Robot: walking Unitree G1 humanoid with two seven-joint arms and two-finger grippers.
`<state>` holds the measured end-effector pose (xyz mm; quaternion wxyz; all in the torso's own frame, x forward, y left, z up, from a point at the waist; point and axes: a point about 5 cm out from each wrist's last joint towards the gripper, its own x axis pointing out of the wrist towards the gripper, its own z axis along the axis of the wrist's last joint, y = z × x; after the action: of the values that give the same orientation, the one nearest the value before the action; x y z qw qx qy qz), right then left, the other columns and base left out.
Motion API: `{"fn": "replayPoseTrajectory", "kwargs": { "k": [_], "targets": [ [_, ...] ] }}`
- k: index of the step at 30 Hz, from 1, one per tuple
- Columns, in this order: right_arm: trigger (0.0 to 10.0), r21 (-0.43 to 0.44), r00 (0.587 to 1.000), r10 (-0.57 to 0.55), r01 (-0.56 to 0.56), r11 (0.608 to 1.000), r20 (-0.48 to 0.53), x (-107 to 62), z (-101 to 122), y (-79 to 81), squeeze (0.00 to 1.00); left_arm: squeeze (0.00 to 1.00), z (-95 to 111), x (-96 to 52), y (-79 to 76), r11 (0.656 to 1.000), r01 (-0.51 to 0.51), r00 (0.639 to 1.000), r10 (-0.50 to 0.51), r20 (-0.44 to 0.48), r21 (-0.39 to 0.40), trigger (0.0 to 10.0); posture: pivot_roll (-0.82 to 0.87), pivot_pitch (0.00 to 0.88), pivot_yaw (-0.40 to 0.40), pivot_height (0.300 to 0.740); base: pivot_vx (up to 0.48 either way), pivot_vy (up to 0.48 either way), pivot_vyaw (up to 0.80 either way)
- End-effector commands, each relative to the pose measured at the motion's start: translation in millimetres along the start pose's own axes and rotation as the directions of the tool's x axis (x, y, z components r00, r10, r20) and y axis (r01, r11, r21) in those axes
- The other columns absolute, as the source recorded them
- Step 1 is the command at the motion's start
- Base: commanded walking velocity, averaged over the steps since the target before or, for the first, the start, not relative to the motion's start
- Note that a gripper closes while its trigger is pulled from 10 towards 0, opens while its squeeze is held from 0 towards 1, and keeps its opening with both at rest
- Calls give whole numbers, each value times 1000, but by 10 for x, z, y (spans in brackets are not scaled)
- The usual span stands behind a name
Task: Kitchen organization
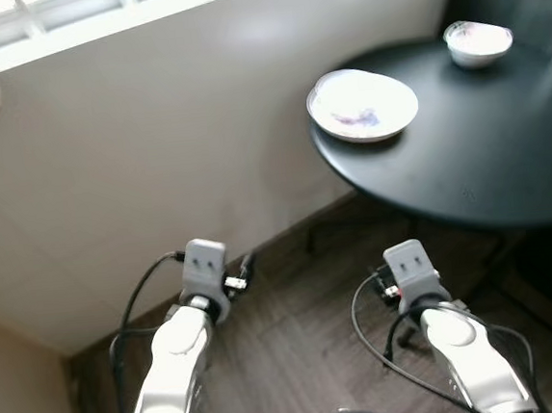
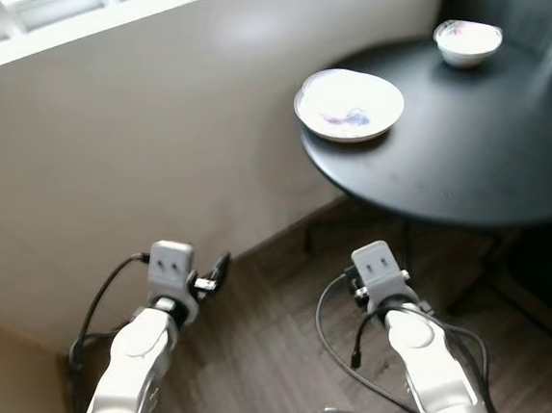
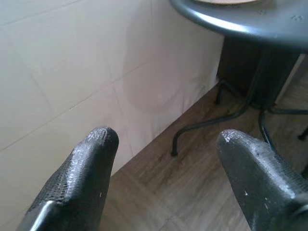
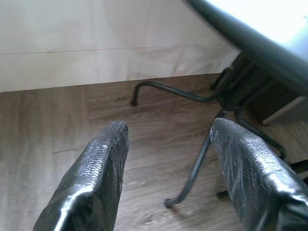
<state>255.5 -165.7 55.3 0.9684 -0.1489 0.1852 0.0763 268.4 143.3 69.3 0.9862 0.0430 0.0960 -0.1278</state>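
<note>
From the head views, a round black surface [image 1: 465,161] with a smooth matte top stands beside the pale wall [image 1: 157,169]. On it, at the edge nearest the wall, lies a shallow white plate [image 1: 362,104] with a faint painted mark in its middle; a small white bowl [image 1: 477,42] sits farther across the same top, well apart from the plate. Both silver arms reach forward low over the wood-plank floor [image 2: 270,362], short of the surface, cables looping off their wrists.

The left wrist view looks along the left gripper [image 3: 163,144]: its two blunt, pebble-textured black fingers [image 3: 91,159] are spread wide with nothing between them (just air and floorboards), and beyond them a thin curved metal leg [image 3: 202,127] runs down from under the surface's rim.

The right wrist view shows the right gripper [image 4: 168,139] likewise parted and empty, its ribbed fingers [image 4: 103,163] over grainy brown planks, the dark legs [image 4: 192,168] just ahead.
</note>
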Motion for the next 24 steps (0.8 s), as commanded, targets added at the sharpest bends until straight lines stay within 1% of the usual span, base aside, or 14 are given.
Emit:
{"fn": "replayPoseTrajectory", "kwargs": {
  "k": [1,6,7,9,10,13,16,17,20,23,24],
  "targets": [
    [10000,3,1000,-5,5,1000,-3,1,-3,-30,0,0,8,6,-29,1000,9,1000,-9,6,-7,10000,-126,85,42,740,0,-412,0],
    [10000,3,1000,-5,5,1000,-2,4,0,-29,0,0,9,8,-27,1000,8,1000,-8,7,-8,10000,-127,84,42,740,0,-320,0],
    [10000,4,1000,-5,5,1000,-1,4,2,-28,0,0,14,6,-24,1000,6,1000,-6,14,-15,10000,-127,84,43,740,0,0,0],
    [10000,-33,995,-31,34,999,92,-16,111,-51,0,0,25,0,-22,1000,4,1000,-4,28,-20,10000,-126,85,42,740,0,0,0],
    [10000,-84,986,-25,39,996,163,-38,209,-38,0,0,28,-2,-20,1000,4,999,-3,32,-21,10000,-122,86,41,740,0,0,0],
    [10000,-124,972,30,0,992,234,-61,300,48,0,0,26,-5,-18,1000,2,999,-2,33,-22,10000,-124,85,39,740,0,0,0],
    [10000,-99,953,-3,35,995,303,-93,373,6,0,0,30,-9,-19,1000,0,999,1,37,-23,10000,-117,86,36,740,0,0,0],
    [10000,-100,932,-18,58,993,361,-126,437,-16,0,0,32,-14,-17,1000,-2,999,3,42,-23,10000,-118,86,36,740,0,0,0],
    [10000,-106,909,-40,92,990,415,-150,496,-35,0,0,44,-19,-14,1000,-7,999,8,54,-22,10000,-118,86,36,740,0,0,0],
    [10000,-74,884,-99,148,986,456,-164,545,-88,0,0,61,-34,2,999,-21,997,23,71,-24,10000,-116,86,35,740,0,0,0],
    [10000,-57,870,-126,174,983,477,-173,569,-123,0,0,70,-38,10,999,-29,996,31,79,-22,10000,-115,86,34,740,0,0,0]
  ]
}}
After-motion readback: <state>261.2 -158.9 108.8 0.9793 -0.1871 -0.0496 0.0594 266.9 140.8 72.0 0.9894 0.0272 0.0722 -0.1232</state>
